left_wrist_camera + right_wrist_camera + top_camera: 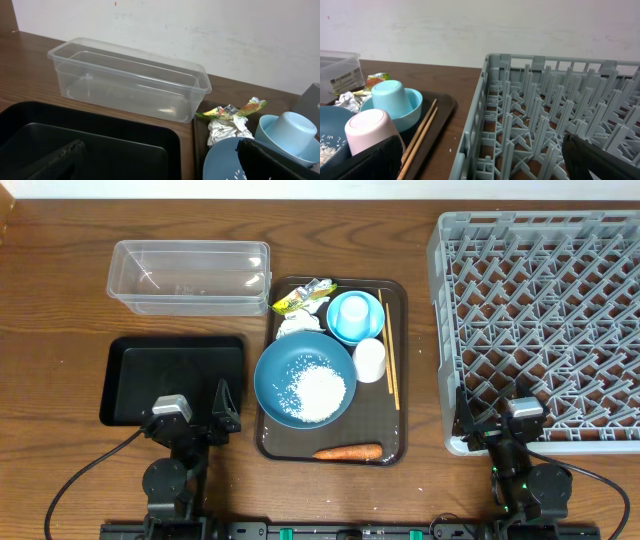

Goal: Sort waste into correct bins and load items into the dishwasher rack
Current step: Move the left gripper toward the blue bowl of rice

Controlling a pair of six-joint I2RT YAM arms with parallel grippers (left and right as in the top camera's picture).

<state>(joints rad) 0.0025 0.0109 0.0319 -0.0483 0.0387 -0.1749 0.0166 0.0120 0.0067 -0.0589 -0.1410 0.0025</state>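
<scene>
Landmark: brown serving tray [395, 420], mid-table.
Left gripper [160, 150]: near-left of the tray, fingers spread wide, nothing held.
Right gripper [481, 142]: near-right of the tray, fingers wide apart, nothing held.
Carrot [348, 451]: on the tray's near edge.
Dark-blue bowl [280, 370]: on the tray's left half, holding the rice [318, 392].
White cup [370, 360]: upturned on the tray, just right of that bowl.
Chopsticks [388, 350]: along the tray's right side.
Light-blue bowl [354, 317]: far end of the tray.
Napkin [293, 326] and wrapper [303, 297]: the tray's far-left corner.
Black tray [170, 375]: left of the tray.
Clear tub [190, 246]: far-left of the tray.
Dishwasher rack [540, 310]: right of the tray.
</scene>
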